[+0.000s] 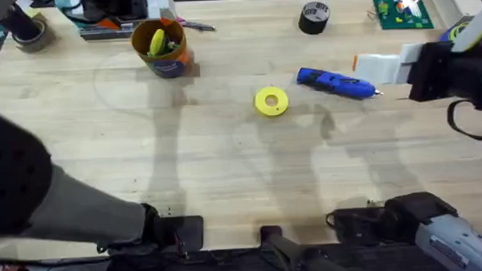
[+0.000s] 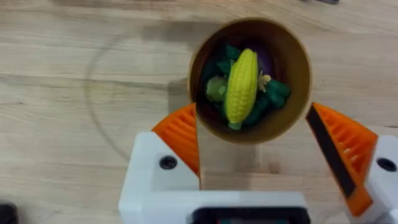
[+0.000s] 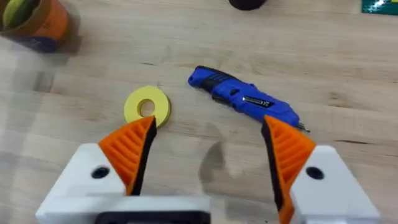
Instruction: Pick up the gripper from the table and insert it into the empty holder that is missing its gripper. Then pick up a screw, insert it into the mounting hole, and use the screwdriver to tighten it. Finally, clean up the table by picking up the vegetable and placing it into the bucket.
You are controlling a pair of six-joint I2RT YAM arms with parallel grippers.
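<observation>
One knobbly yellow toy corn cob [image 2: 241,86] lies inside the round orange bucket [image 1: 162,48], far left on the wooden table [image 1: 226,168]. One glossy blue screwdriver [image 1: 335,81] lies right of one flat yellow disc [image 1: 271,101]. Left gripper [image 2: 268,146] and right gripper [image 3: 208,146] both gape wide, empty.

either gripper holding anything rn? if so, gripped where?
Nothing is held. The left gripper is open above the bucket, with the vegetable lying inside. The right gripper is open over the table, near the screwdriver.

The vegetable [image 2: 241,84] lies in the bucket [image 1: 163,61] at the table's [image 1: 226,168] far left. The screwdriver [image 1: 335,81] lies right of the disc [image 1: 271,101], near the middle.
</observation>
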